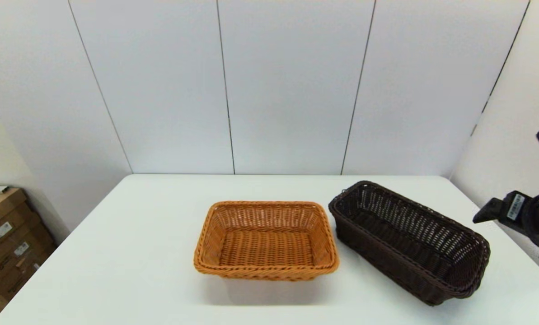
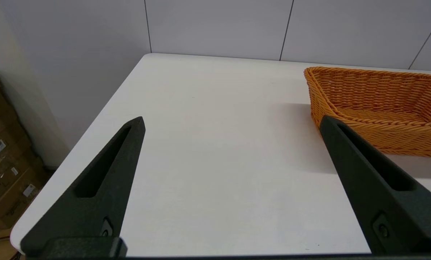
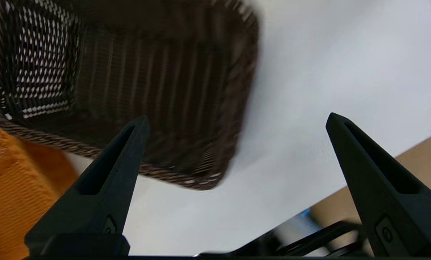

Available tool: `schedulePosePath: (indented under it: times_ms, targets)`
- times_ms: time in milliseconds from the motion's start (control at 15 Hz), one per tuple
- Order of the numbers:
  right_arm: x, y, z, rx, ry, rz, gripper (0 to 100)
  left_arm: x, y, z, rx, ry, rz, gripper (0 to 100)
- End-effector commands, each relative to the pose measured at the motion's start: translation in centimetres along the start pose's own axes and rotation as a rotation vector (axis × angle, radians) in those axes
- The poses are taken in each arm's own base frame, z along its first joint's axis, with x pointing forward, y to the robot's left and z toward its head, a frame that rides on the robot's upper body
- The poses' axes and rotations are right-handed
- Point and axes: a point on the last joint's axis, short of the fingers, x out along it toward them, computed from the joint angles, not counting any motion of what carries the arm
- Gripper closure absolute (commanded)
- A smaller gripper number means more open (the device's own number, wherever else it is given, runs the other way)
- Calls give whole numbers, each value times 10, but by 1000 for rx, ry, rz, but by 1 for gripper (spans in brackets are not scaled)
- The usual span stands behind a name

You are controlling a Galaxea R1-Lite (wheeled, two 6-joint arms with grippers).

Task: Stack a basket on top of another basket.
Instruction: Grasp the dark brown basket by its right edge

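Note:
The dark brown basket (image 1: 409,237) lies at an angle on the right half of the white table (image 1: 138,253). The orange-tan basket (image 1: 267,246) stands at the table's middle, just left of it, and the two are apart. Both are empty. My right arm (image 1: 529,214) hovers off the table's right edge. In its wrist view the right gripper (image 3: 237,117) is open above the dark basket (image 3: 128,72), holding nothing. My left gripper (image 2: 232,121) is open and empty over the table's near left part, with the orange-tan basket (image 2: 378,104) to its right.
Cardboard boxes (image 1: 7,234) are stacked on the floor left of the table. White wall panels (image 1: 287,90) close off the back and the right side. In the right wrist view the orange-tan basket (image 3: 5,173) shows beside the dark one.

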Motion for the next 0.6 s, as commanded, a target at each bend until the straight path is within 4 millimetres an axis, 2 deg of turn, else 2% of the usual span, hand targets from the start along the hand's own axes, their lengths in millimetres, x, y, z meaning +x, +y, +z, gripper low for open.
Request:
schedulePosePath:
  times_ms: [67,600]
  targets:
    - [30,8,-4,52,152,-8,0,0,0,0,-1,-1,1,0]
    - [73,6,-16,146,316,-85,0,0,0,0,-1,-1,1,0]
